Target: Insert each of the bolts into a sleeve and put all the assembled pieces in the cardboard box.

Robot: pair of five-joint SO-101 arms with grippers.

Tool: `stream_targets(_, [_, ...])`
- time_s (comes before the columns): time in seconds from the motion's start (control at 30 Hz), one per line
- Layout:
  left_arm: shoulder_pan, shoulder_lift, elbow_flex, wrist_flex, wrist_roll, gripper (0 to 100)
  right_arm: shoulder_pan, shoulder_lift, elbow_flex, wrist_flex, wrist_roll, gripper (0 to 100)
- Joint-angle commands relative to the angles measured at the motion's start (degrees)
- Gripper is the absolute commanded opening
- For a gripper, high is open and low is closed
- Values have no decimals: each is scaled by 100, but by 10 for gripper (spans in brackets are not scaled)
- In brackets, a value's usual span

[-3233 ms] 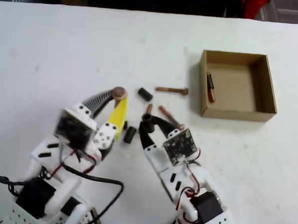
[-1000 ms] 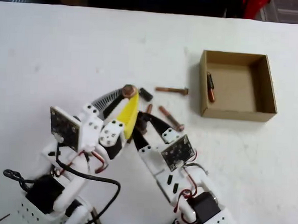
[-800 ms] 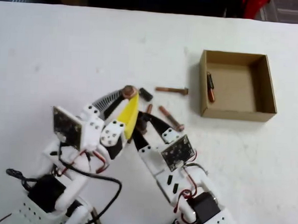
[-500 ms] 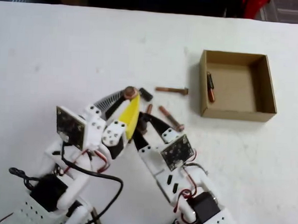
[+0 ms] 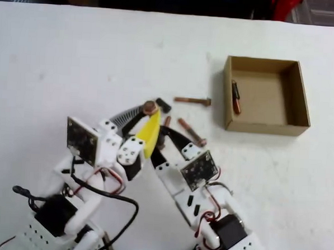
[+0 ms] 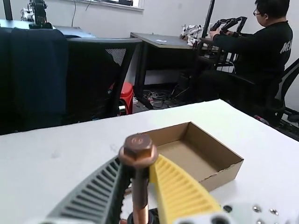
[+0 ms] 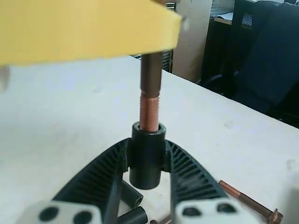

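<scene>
Just below the centre of the high view, right gripper point(image 7: 147, 164) pinching an upright black sleeve point(image 7: 146, 154), and left gripper point(image 6: 138, 171) pressed together on a copper bolt point(image 6: 138, 150), threaded tip just inside the sleeve mouth, depth of entry hidden. Beyond, one loose bolt point(image 5: 192, 100), a second bolt point(image 5: 190, 132) and a loose sleeve point(image 5: 163, 106), partly covered by the fingers. Farther right, cardboard box point(image 5: 265, 129) with one assembled piece point(image 5: 235, 98) along its left wall.
</scene>
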Motion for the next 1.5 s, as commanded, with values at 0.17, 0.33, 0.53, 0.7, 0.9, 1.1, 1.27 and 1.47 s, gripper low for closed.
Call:
stream_targets(0.17, [-171, -48, -105, 97, 536, 23, 13, -57, -97, -127, -44, 17])
stream_targets(0.33, [-259, 330, -158, 334, 545, 23, 13, -57, -97, -119, -44, 17])
stream_targets(0.53, [-259, 1262, -642, 378, 545, 24, 22, -57, -97, -101, -44, 17])
stream_targets(0.7, [-242, 1218, -633, 369, 545, 24, 136, -57, -97, -127, -44, 17])
stream_targets(0.9, [-224, 1209, -457, 378, 545, 24, 136, -57, -97, -110, -35, 17])
stream_targets(1.1, [-215, 1209, -273, 378, 563, 24, 136, -57, -88, -92, -35, 17])
stream_targets(1.27, [-242, 1200, 53, 334, 536, 24, 136, -57, -88, -92, -35, 17])
stream_targets(1.47, [-242, 1200, 62, 334, 536, 24, 127, -57, -88, -92, -35, 17])
